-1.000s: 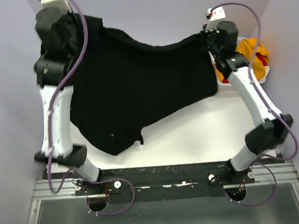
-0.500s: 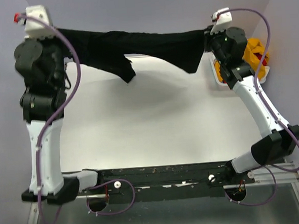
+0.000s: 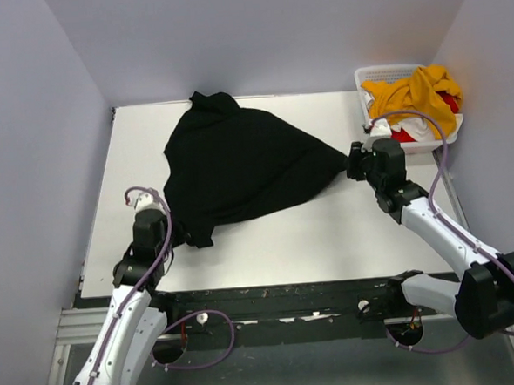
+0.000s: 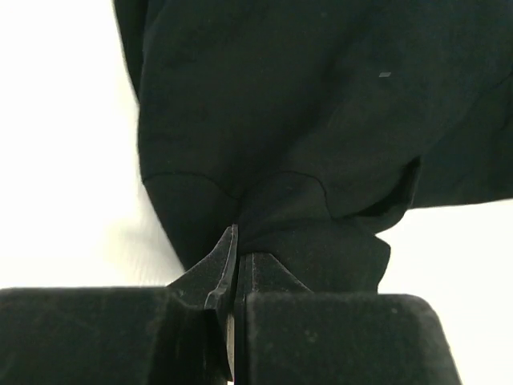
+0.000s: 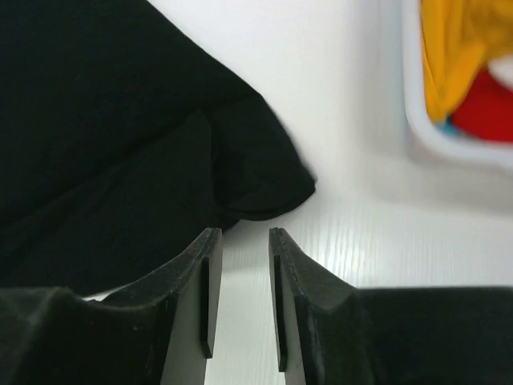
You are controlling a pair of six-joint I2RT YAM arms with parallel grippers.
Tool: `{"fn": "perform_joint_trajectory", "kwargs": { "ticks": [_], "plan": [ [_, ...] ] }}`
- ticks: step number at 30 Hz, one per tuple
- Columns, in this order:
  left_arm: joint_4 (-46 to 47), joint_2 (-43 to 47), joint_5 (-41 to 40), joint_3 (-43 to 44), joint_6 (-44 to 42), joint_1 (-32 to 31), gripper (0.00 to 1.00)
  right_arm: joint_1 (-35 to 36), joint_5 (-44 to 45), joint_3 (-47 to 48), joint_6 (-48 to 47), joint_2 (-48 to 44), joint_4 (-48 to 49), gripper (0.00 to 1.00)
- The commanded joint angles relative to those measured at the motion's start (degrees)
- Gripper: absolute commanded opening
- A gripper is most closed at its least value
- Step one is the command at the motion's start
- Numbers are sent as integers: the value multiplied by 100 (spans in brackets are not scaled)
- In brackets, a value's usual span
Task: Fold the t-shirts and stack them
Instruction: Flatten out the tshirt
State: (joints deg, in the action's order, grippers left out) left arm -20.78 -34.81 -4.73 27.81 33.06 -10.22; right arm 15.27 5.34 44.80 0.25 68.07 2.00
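Black t-shirt [image 3: 238, 163]: lying on table [image 3: 329, 232], left of centre, spread in rough wedge, rumpled, unfolded.

Left gripper [image 4: 236, 241]: at the shirt's near-left corner, jaws pressed together, pinching bunched fold of black cloth.

Right gripper [image 5: 240, 233]: at the shirt's right-hand tip, jaws slightly parted, nothing between them, cloth tip just ahead of the fingertips.

Basket [image 3: 389, 69]: far right corner, holding yellow shirt [image 3: 417, 91] over red shirt [image 3: 402, 136]. White cloth beneath, probably another shirt.

Large black cloth t-shirt [image 3: 238, 163]: rumpled, lying spread out, ctr-left. Mustard-yellow t-shirt [image 3: 418, 89], red t-shirt [image 3: 401, 136], white t-shirt [image 3: 419, 127]: heaped tog. at far right.
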Motion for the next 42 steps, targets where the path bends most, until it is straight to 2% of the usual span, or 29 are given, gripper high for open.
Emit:
{"fn": "perform_joint_trajectory", "kwargs": {
  "ticks": [1, 3, 5, 8, 9, 12, 13, 18, 23, 26, 29, 31, 36, 42],
  "plan": [
    [-528, 998, 664, -787, 1441, -159, 0, -33, 1128, -646, 2791, -489, -816, 51],
    [-649, 1128, 993, -1107, 1505, -173, 0, -33, 1190, -802, 3187, -397, -1338, 66],
    [-739, 1129, 1265, -1300, 1610, -199, 3, -37, 1449, -745, 3466, -178, -1934, 72],
    [-1135, 1097, 1371, -1259, 1685, -269, 31, -38, 1855, -447, 3653, 96, -2490, 79],
    [-1292, 1110, 1205, -1214, 1801, -387, 46, -33, 1888, -399, 3610, 132, -2541, 82],
    [-1716, 1199, 796, -900, 2071, -688, 71, -34, 1678, -291, 3447, 88, -2398, 90],
    [-1851, 1272, 650, -708, 2101, -748, 97, -36, 1483, -260, 3348, 74, -2252, 94],
    [-2748, 1458, -353, 488, 2125, -928, 98, -35, 124, 112, 2744, 353, -1345, 100],
    [-2471, 1052, -647, 1148, 1547, -929, 99, -28, -925, 918, 1890, 1558, -798, 100],
    [-1662, 525, -245, 992, 1350, -921, 99, -36, -1264, 1686, 1327, 2545, -870, 98],
    [-347, -354, 847, 649, 1218, -875, 99, -35, -1382, 2574, 952, 3488, -1224, 95],
    [225, -1109, 1166, 692, 1194, -811, 99, -32, -1511, 3042, 802, 4025, -1448, 89],
    [433, -2792, 1358, 1195, 1105, -573, 99, -33, -1643, 3547, 488, 4662, -1503, 82],
    [797, -3512, 1284, 1058, 1106, -330, 99, -35, -2096, 3700, 342, 5106, -1395, 79]
  ]
}}
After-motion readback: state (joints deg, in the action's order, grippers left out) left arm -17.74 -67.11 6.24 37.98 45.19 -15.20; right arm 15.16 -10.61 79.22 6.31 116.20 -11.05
